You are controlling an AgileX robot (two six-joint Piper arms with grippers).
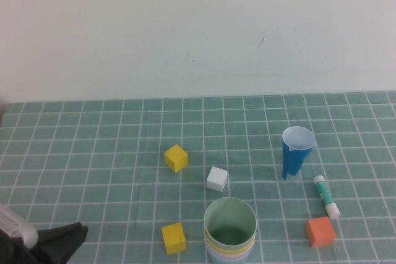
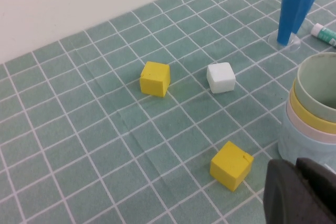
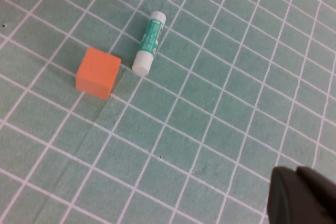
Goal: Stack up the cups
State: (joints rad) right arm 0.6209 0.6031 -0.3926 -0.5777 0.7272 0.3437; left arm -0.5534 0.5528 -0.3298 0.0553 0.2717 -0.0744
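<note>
Cups nested at near table edge, green innermost: stacking looks finished. Left gripper parked at near-left corner, right gripper elsewhere; both jaws shut, empty.

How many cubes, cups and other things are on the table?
Small cubes: 4 – two yellow, one white, one orange
Stacked plastic tumblers: 4
Tapered dark-blue cup: 1
Green-and-white glue stick: 1
Total: 10
</note>
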